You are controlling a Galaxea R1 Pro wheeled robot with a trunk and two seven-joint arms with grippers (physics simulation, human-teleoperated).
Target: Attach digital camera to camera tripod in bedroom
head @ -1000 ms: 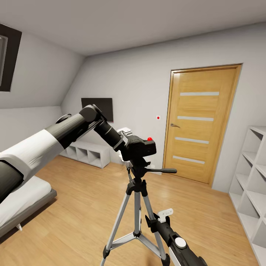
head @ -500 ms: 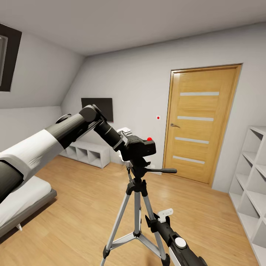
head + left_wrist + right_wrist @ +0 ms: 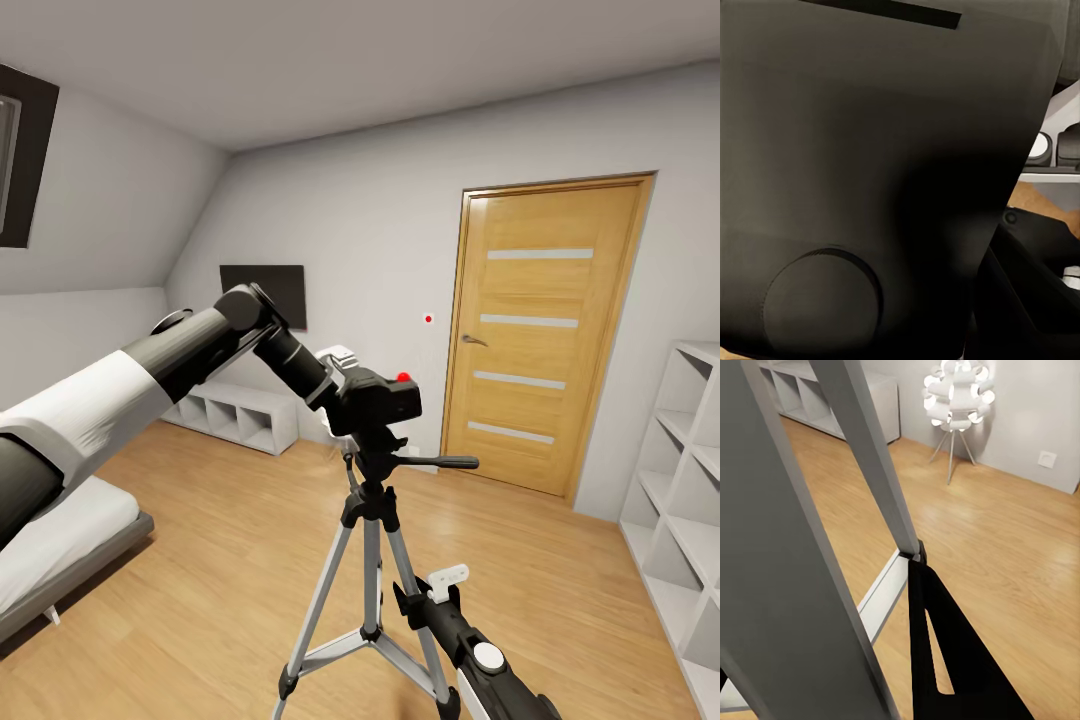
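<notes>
No readable txt, labels, brands or nos. anywhere in these views.

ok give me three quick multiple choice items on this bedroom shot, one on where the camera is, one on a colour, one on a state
1. The digital camera is
A. on top of the camera tripod
B. on the floor
C. on the bed

2. The camera's top button is
A. green
B. red
C. white

3. The door is
A. wide open
B. ajar
C. closed

Answers: 1 A, it sits on the tripod's head, at the end of the left arm. 2 B, a red dot shows on top. 3 C, the leaf sits flush in its frame.
</notes>
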